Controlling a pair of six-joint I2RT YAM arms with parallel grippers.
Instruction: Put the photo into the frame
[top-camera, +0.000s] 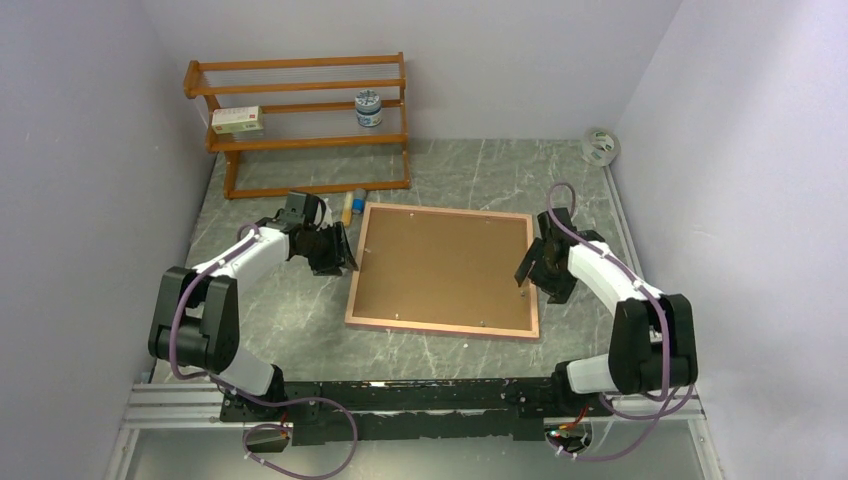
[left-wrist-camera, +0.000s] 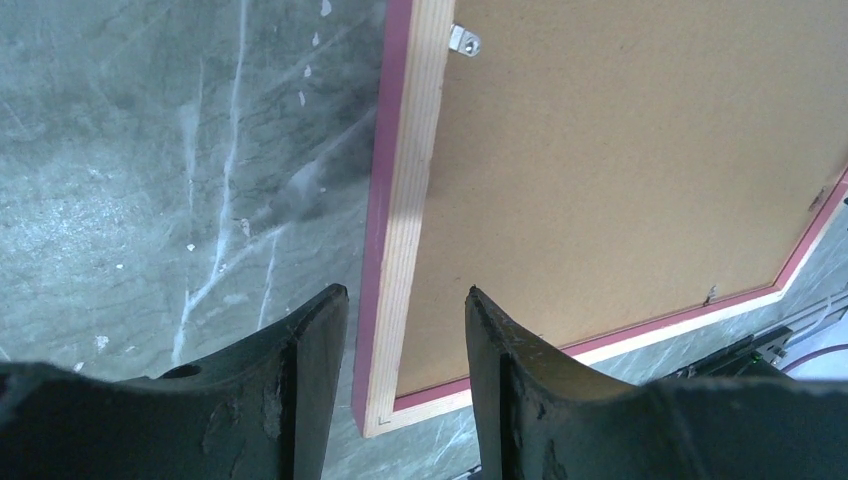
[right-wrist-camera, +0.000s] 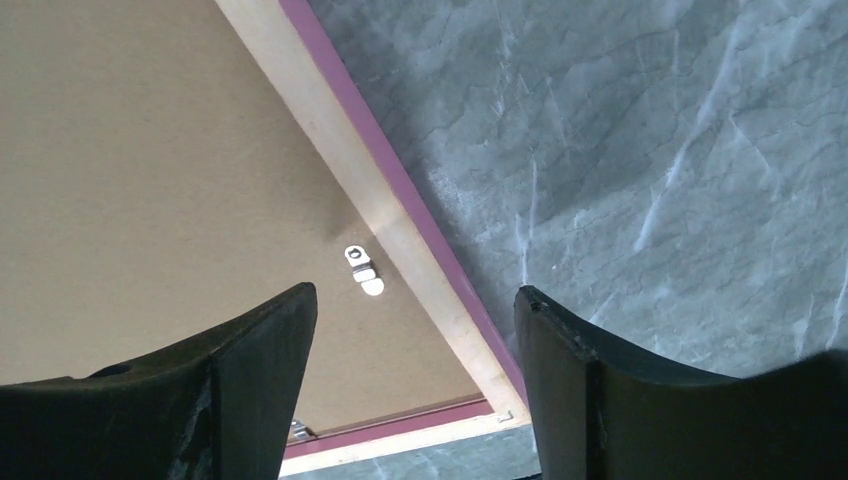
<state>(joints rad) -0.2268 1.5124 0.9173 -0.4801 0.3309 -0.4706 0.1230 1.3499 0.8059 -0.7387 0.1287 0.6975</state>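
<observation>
The frame lies back side up in the middle of the table, pink border around a tan wood rim. A brown hardboard backing sheet fills it. The photo is out of view. My left gripper is at the frame's left edge, open. In the left wrist view the wood rim runs between the fingers of that gripper, with gaps on both sides. My right gripper hovers open at the frame's right edge. The right wrist view shows the frame's rim and corner between this gripper's wide jaws.
An orange wooden rack stands at the back left, holding a small box and a jar. A stick-like object lies by its foot. A tape roll sits at the back right. Small metal clips dot the backing's edge.
</observation>
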